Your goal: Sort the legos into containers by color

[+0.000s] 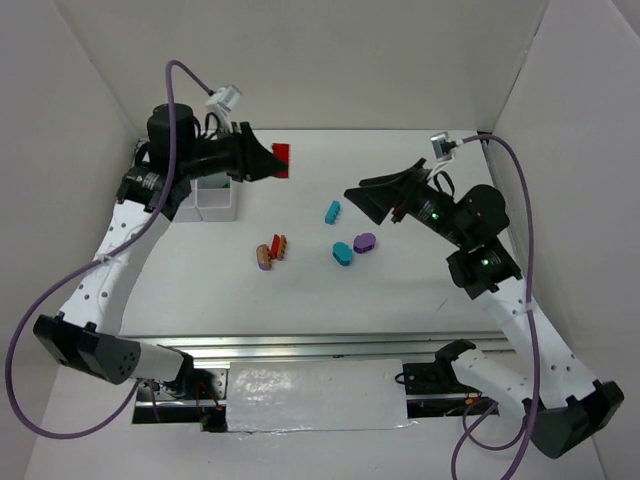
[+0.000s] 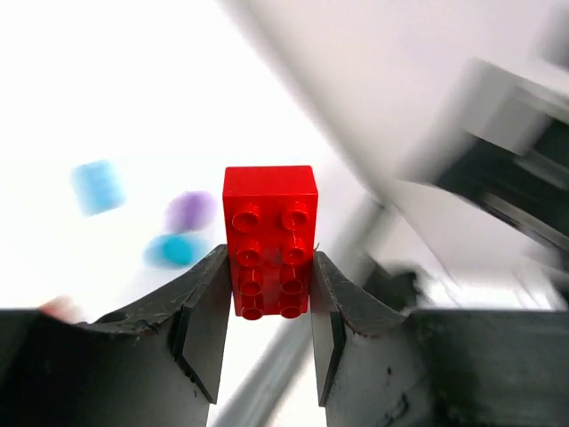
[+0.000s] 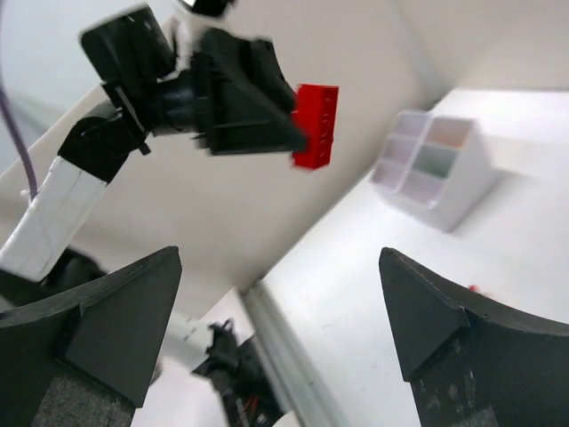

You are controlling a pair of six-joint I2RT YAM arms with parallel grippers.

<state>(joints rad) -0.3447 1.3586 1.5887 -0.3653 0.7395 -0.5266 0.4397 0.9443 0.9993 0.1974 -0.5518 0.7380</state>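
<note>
Red plastic identifies the part in hand: a brick (image 2: 269, 240) with two rows of four studs, clamped across its short width by the left tool (image 1: 268, 160). Its long axis runs straight out along the fingers, and about half its length projects past the tips. The studs face the wrist camera. We see the brick held clear of the counter (image 1: 420, 290), near the back wall.

The relation that governs the coming move is brick to white tray (image 1: 215, 197). In the top view the tray lies just beside the left tool, to the left and slightly toward the arm bases. We judge that the left arm must draw back and lower the brick over a compartment. What the compartments hold is too blurred to tell.

The right tool (image 3: 280, 258) stands with its fingers wide apart and holds nothing. It hovers on the far side of the loose pieces, well apart from the tray. Nearest it lie a teal brick (image 1: 332, 211), a purple oval (image 1: 365, 241) and a teal oval (image 1: 342, 253). A small cluster (image 1: 272, 250) lies nearer the tray.
</note>
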